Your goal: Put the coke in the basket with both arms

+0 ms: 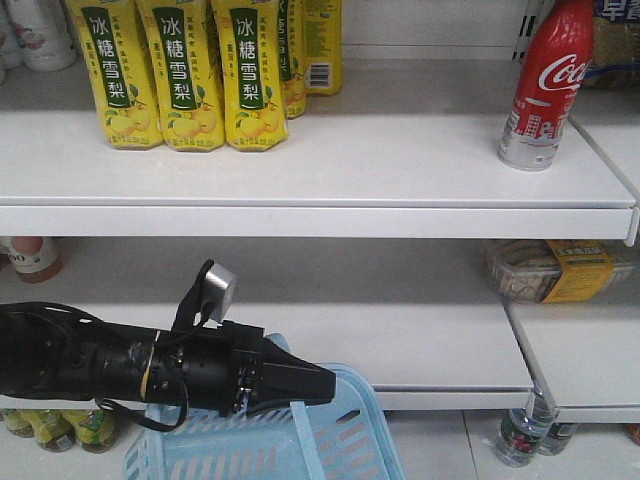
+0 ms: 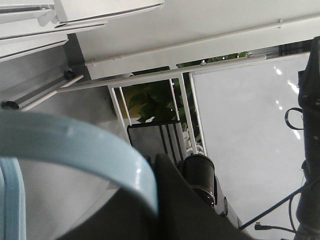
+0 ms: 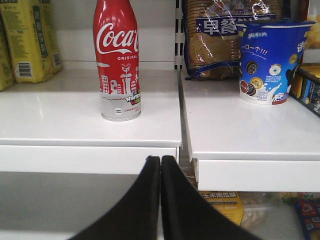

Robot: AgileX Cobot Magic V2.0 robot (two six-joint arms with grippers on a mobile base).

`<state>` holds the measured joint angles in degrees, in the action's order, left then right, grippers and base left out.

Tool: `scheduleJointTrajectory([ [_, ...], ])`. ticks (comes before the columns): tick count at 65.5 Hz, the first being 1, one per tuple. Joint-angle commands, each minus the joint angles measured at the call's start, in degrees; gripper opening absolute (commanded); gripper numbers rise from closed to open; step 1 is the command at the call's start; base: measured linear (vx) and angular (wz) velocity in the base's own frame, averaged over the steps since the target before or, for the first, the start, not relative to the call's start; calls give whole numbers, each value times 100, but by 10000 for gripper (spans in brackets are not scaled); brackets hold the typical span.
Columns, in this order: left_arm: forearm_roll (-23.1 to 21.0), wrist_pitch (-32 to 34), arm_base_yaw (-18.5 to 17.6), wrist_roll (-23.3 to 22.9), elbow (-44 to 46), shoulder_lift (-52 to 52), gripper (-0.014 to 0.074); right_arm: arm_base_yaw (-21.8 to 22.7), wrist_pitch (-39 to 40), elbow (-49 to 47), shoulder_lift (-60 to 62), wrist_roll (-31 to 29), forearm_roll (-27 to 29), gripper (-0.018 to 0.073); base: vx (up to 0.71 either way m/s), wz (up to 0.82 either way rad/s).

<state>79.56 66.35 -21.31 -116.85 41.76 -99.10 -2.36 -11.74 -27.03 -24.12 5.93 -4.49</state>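
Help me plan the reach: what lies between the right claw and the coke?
In the right wrist view, only bare white shelf and its front edge lie between the right claw and the coke.

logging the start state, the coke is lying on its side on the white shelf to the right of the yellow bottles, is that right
Not lying: the coke stands upright on its base on the white shelf, to the right of the yellow bottles. The exterior front-facing view shows it.
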Motion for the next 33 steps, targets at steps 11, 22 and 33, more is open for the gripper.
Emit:
scheduleJointTrajectory([
  [11, -340, 1258, -21, 10, 104, 241, -6, 18, 307, -176, -168, -31, -130, 19, 0, 0],
  [22, -340, 1258, -21, 10, 104, 241, -6, 18, 318, -176, -168, -38, -300, 69, 0, 0],
  [33, -340, 1258, -21, 10, 104, 241, -6, 18, 344, -176, -168, -38, -358, 153, 0, 0],
])
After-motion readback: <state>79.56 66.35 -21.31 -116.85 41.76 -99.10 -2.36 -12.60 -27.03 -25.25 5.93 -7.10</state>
